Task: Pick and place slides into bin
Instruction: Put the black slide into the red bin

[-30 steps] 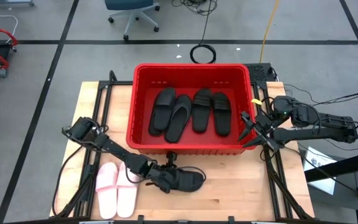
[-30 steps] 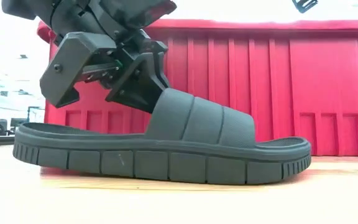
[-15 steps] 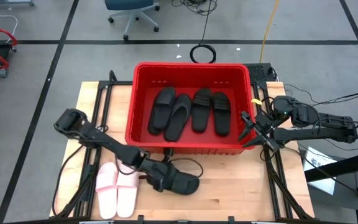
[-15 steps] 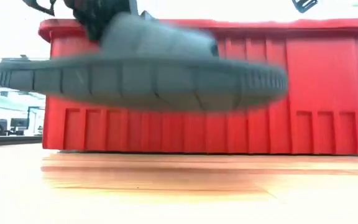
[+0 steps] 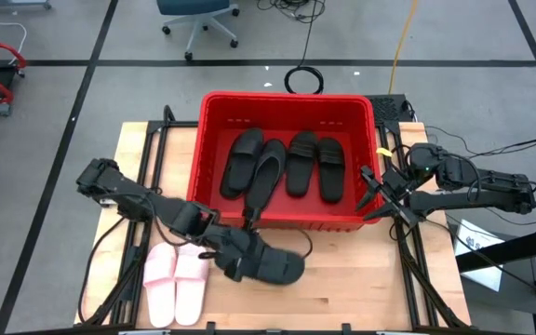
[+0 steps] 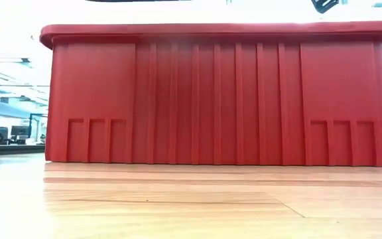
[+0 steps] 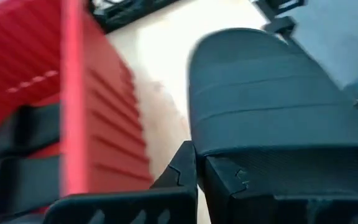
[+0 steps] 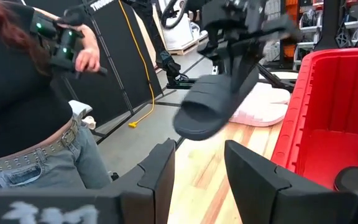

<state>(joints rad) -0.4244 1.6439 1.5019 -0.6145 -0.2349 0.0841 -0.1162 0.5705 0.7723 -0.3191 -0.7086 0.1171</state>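
Note:
A black wide-strap slide (image 5: 275, 266) hangs in the air above the table's near middle, just in front of the red bin (image 5: 207, 149). My left gripper (image 5: 244, 253) is shut on it. Several black slides (image 5: 287, 167) lie flat on the bin's floor. A pale pink pair (image 5: 177, 282) rests sole-down on the table at the near left. My right gripper (image 5: 372, 191) stands open at the bin's right wall with nothing between its fingers. In the right wrist view the held slide (image 8: 213, 102) hangs below my left gripper (image 8: 244, 43). My left gripper pinches the slide's wide strap at its edge (image 7: 260, 152) between its two fingers. The fingers come slanting down from the table's left. The slide is lifted clear of the table and hangs tilted below them, one end (image 8: 188, 124) lower than the other.
A person (image 8: 23, 93) stands beyond the table's near side, a hand raised. The bin's front wall (image 6: 217, 99) fills the low view, with bare wood in front of it. The table's near right stretch (image 5: 370, 288) is bare wood.
My left gripper has risen with the black slide. The slide stood sole-down on the table. It is now lifted clear and has gone up out of the low view.

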